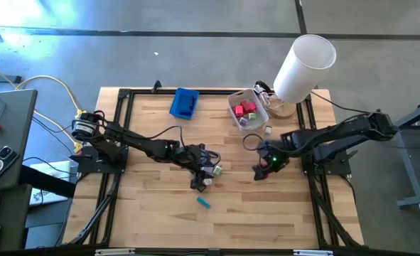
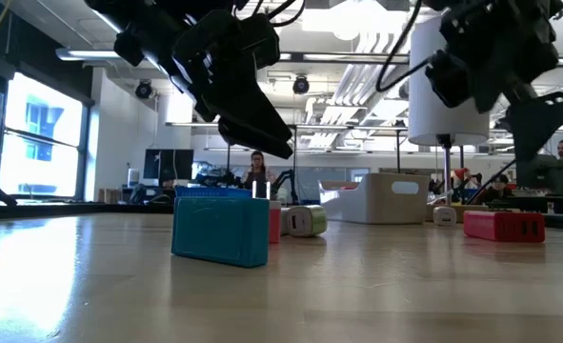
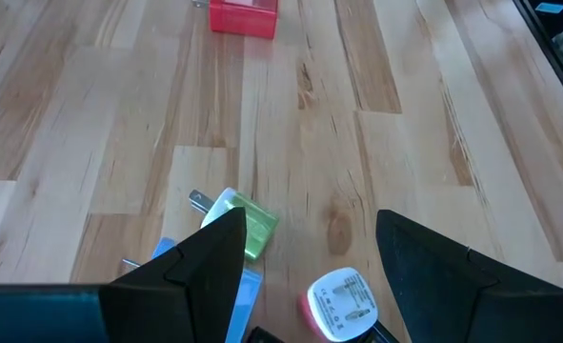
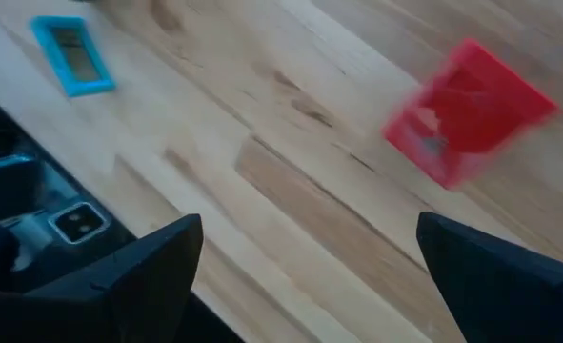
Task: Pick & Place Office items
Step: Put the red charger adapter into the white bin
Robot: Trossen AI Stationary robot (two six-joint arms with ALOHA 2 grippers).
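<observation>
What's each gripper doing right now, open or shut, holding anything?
Left gripper: open, empty, above the green piece.
Right gripper: open, empty.

A blue tray [image 1: 185, 103] and a translucent bin [image 1: 234, 115] are sitting near the wooden table's [image 1: 153, 206] far edge, beside a white cylinder [image 1: 303, 66].

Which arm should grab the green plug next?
Left. Its open gripper hangs right over the green plug, which lies at its left fingertip in the left wrist view. The right gripper, also open, sits farther off, by a red block.
</observation>
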